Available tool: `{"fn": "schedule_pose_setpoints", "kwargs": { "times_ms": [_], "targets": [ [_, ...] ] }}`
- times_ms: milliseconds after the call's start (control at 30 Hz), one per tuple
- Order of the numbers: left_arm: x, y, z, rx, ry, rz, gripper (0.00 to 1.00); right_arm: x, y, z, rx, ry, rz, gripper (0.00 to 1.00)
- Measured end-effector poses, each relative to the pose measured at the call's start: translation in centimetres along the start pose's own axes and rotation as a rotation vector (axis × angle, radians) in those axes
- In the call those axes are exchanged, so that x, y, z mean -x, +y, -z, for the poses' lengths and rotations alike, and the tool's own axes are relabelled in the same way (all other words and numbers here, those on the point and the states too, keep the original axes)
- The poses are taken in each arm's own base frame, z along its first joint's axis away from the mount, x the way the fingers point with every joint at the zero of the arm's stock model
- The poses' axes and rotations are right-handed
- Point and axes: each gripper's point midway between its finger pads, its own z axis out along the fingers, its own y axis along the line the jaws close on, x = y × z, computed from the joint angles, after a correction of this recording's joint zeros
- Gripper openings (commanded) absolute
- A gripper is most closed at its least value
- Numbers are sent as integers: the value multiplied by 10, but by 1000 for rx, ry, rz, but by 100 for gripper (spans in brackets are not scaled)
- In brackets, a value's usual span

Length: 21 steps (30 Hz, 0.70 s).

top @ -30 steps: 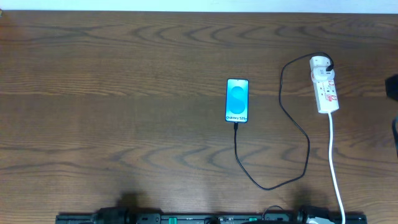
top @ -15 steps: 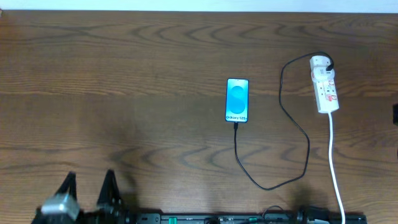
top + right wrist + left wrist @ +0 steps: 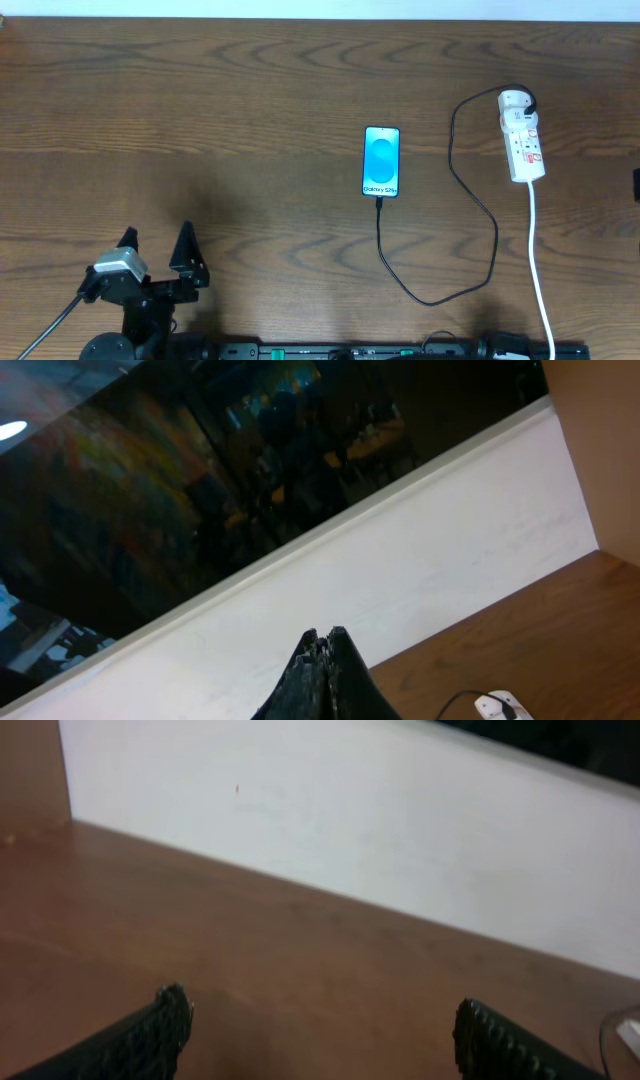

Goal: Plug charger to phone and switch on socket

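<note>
With the left gripper [image 3: 157, 233] wide open and far off, the tightly closed right gripper [image 3: 322, 636] should press the small red switch [image 3: 531, 135] on the white elongated power strip [image 3: 524, 150] squarely.

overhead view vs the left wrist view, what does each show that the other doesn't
Only overhead: the phone, screen lit; the charger running from its bottom edge to the socket; the socket's white cord. Only left wrist: the white wall behind the table, face on; a white scrap at the right edge is too cropped to name. Both: the wooden table and the left gripper, fingers spread open, nothing between them.
</note>
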Motion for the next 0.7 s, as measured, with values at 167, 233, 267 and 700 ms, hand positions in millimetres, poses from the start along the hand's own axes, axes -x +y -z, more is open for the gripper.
{"fn": "schedule_pose_setpoints", "kwargs": {
  "times_ms": [167, 233, 267, 700],
  "targets": [
    [-2, 8, -8, 31, -22, -1, 86, 1, 0, 0, 2, -3, -1, 3],
    [-7, 15, -12, 68, -17, 0, 86, 1, 1, 0, 3, -6, -1, 3],
    [-11, 21, -15, 92, -16, 0, 86, 1, 1, 0, 3, -6, -2, 3],
    [-43, 45, -51, 149, -63, 1, 86, 2, 1, 0, 4, -7, -10, 4]
  ]
}}
